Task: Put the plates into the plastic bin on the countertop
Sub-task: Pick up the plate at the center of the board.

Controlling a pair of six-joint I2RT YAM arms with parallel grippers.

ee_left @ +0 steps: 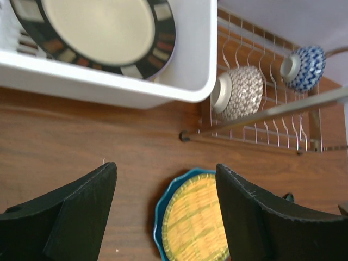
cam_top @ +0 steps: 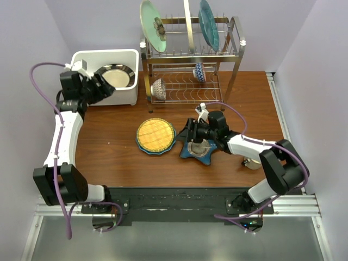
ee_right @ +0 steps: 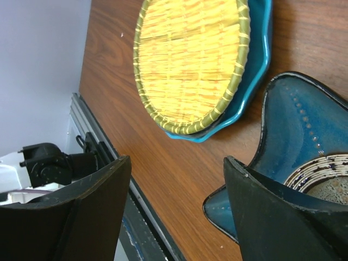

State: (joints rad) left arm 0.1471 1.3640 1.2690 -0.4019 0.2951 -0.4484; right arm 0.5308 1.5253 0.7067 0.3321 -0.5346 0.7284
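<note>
Looking at this one, the whole next move hinges on the blue star plate (ee_right: 296,125) and the right gripper (ee_right: 175,163). The plate lies flat on the table right under that gripper, with one of its points poking into the gap between the fingers. Those fingers are spread apart, one over bare wood and one over the plate, and they aren't clamped on anything as far as I can see. There's also a round pattern in the middle of the star plate. The white bin (cam_top: 124,97) is way over at the back left corner, well apart from the star plate, and it has the black-striped plate (ee_left: 98,22) lying in it already. The left gripper (ee_left: 166,168) hangs just beside the bin's front edge, jaws wide and empty. So the right arm is clearly nearer the star plate, while the left is nearer the bin. The yellow plate (cam_top: 155,134), stacked on a teal scalloped one (ee_right: 258,65), sits on the table between the two arms.
</note>
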